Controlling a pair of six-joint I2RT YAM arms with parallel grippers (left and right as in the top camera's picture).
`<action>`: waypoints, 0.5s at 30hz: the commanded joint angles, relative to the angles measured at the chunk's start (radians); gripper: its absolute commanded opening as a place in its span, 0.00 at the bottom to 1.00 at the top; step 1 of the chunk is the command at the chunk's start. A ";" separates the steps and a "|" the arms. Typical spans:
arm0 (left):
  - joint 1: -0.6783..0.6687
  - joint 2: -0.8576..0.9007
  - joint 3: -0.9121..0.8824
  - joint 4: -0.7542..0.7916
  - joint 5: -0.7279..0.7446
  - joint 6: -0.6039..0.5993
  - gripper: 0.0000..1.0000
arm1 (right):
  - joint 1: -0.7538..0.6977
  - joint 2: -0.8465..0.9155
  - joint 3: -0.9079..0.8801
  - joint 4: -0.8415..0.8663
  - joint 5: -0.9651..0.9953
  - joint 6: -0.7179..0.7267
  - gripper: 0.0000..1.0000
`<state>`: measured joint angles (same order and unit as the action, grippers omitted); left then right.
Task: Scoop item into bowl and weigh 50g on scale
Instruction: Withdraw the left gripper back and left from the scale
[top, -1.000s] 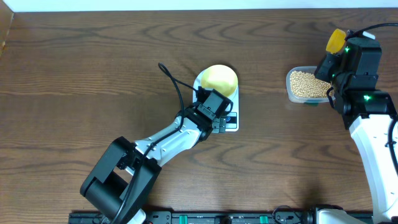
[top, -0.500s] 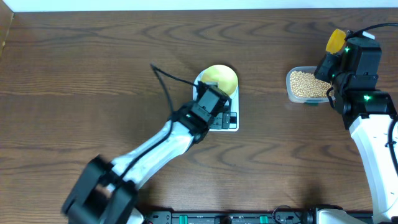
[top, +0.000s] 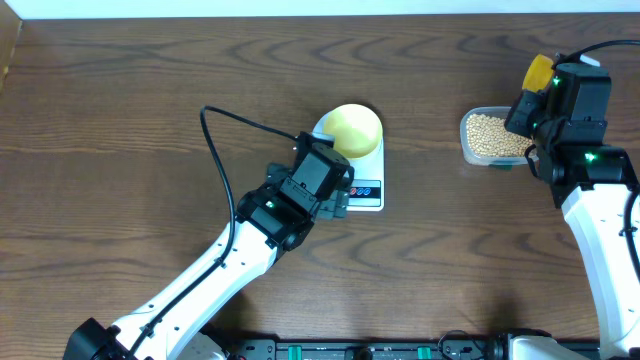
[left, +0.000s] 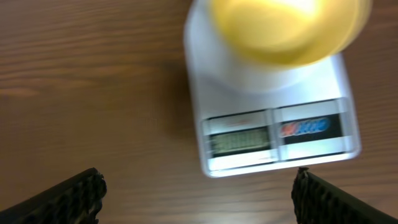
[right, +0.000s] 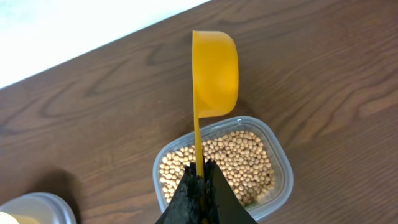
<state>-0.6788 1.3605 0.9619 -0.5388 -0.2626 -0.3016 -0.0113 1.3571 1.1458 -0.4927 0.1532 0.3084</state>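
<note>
Scoop (right: 215, 71) pinched in right pincer (right: 200, 171) above beans (right: 233, 158); left pincer (left: 198, 186) spread before scale (left: 273, 134).

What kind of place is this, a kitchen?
Probably a robot lab bench, not a kitchen: a left arm and right arm at a wooden table with a scale, bowl and beans.

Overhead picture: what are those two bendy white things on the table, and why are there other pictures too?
They are two robot arms. One camera looks down from above. Each wrist also carries a camera that looks past its own gripper. The left gripper is open, near the white scale, where a pale yellow bowl sits. The right gripper pinches the handle of a yellow scoop, held up near a clear tub of beans. Scale and tub stand on a brown wooden table.
</note>
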 joint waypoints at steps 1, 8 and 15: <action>0.002 0.006 0.004 -0.045 -0.184 0.040 0.98 | -0.002 0.005 0.015 -0.011 0.005 -0.063 0.01; 0.057 0.008 0.003 -0.069 -0.132 -0.042 0.98 | -0.002 0.005 0.015 -0.019 0.001 -0.051 0.01; 0.264 0.008 0.003 -0.080 0.264 -0.195 0.98 | -0.002 -0.002 0.015 -0.023 -0.006 -0.051 0.01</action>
<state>-0.4793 1.3617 0.9619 -0.6262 -0.1925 -0.4244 -0.0113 1.3571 1.1458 -0.5144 0.1509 0.2726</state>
